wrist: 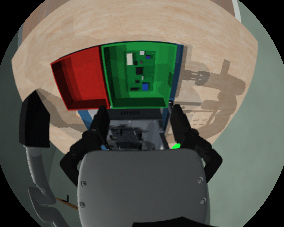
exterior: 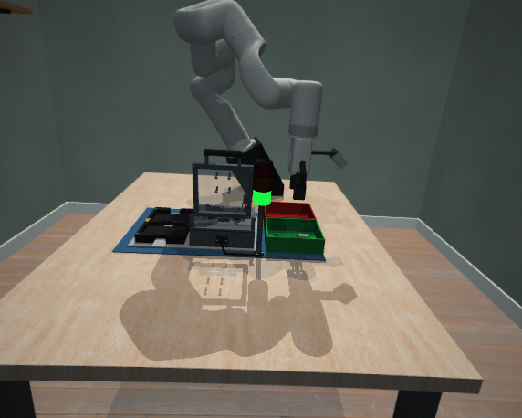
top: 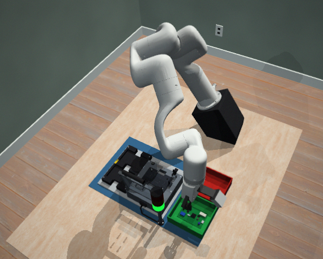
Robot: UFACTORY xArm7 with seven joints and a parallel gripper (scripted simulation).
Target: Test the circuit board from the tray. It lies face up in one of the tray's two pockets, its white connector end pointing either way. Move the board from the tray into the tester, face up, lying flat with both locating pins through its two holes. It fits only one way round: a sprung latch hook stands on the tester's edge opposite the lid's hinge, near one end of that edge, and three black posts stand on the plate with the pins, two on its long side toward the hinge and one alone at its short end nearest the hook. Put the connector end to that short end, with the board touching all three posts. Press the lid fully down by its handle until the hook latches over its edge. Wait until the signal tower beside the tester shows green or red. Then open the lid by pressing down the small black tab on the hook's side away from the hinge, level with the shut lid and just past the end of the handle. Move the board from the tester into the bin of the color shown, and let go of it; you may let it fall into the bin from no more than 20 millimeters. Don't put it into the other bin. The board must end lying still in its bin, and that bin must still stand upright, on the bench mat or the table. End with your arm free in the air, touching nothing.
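Note:
The green circuit board (top: 195,216) lies flat, face up, inside the green bin. It also shows in the wrist view (wrist: 141,74), and its white connector shows in the exterior view (exterior: 305,235). My gripper (top: 187,204) (exterior: 298,184) is open and empty. It hangs in the air above the green bin's near-tester side, well clear of the board. The signal tower (top: 157,201) shows green. The tester (top: 150,179) stands with its clear lid (exterior: 221,188) raised. The black tray (top: 122,167) lies left of the tester.
The red bin (top: 217,181) stands beside the green bin, on its far side. A black box-shaped arm base (top: 218,116) sits behind. A blue bench mat (top: 108,181) lies under the tray, tester and bins.

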